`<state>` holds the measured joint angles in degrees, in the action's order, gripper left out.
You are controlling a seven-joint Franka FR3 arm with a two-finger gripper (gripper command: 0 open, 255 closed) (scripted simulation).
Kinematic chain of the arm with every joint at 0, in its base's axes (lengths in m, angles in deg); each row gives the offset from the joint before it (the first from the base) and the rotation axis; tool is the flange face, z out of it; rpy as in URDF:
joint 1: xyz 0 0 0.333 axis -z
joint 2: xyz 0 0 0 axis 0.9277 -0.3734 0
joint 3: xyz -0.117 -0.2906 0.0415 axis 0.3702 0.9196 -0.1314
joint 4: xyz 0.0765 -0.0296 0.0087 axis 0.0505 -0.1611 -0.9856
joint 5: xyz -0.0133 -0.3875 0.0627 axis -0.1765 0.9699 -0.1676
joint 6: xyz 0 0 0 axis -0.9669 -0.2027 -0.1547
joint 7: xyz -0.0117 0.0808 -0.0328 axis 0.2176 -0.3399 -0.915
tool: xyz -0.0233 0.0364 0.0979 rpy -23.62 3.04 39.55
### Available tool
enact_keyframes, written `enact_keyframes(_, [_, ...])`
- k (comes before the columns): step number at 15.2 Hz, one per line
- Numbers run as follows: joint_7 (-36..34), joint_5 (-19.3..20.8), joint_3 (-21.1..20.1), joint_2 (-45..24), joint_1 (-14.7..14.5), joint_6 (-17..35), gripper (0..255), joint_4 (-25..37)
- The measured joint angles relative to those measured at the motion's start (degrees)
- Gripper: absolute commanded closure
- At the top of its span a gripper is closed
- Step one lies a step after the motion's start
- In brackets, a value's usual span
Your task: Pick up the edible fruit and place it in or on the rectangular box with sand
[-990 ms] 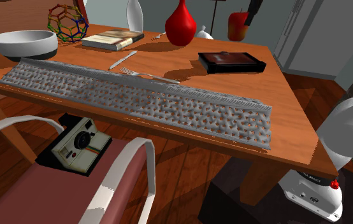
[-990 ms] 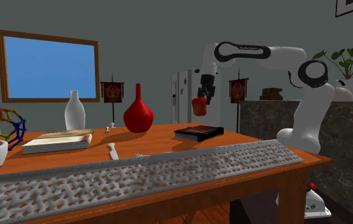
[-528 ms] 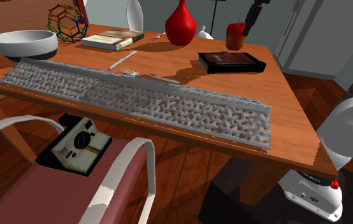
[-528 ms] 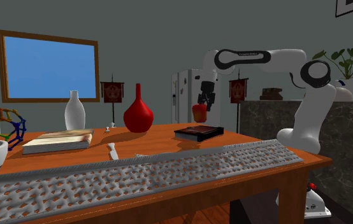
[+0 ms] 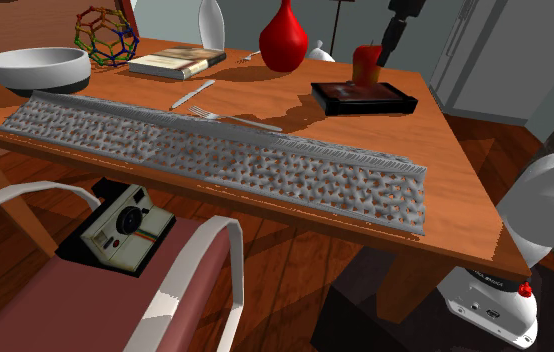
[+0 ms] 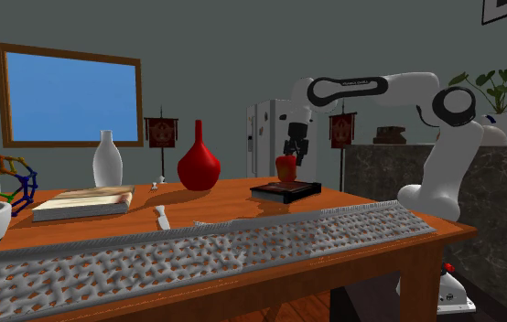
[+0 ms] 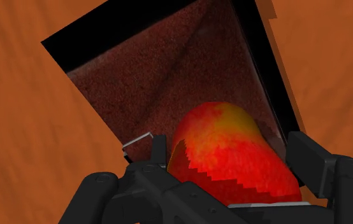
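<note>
Broad wooden table (image 5: pixel 465 190), with a long grey perforated mat (image 5: pixel 215 155) laid along the near side in the shoulder view. White arm (image 6: pixel 371 87) reaching down over the far corner. Towards the back of the table: white bowl (image 5: pixel 35 68), red vase (image 5: pixel 284 40), book (image 5: pixel 177 62). At the far corner, flat black box (image 5: pixel 365 98) filled with dark reddish-brown sand. Pointing down over that box, black gripper (image 6: pixel 289 157), clamped on a red and yellow apple (image 7: pixel 229 156). One of the fingers (image 7: pixel 315 168) pressed to each flank, fruit wedged between them. Apple directly over the sand, inside the box's rim, underside at or just above the surface; impossible to tell whether touching.
</note>
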<state>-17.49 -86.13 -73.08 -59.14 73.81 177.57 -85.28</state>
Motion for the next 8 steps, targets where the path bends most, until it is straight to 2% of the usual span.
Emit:
enact_keyframes(2, [0.0, 0.0, 0.0, -0.01, 0.0, 0.03, 255, -0.01])
enact_keyframes(3, [0.0, 0.0, 0.0, -0.02, 0.0, 0.03, 0, -0.01])
enact_keyframes(8, [0.0, 0.0, 0.0, -0.02, 0.0, 0.04, 0, -0.01])
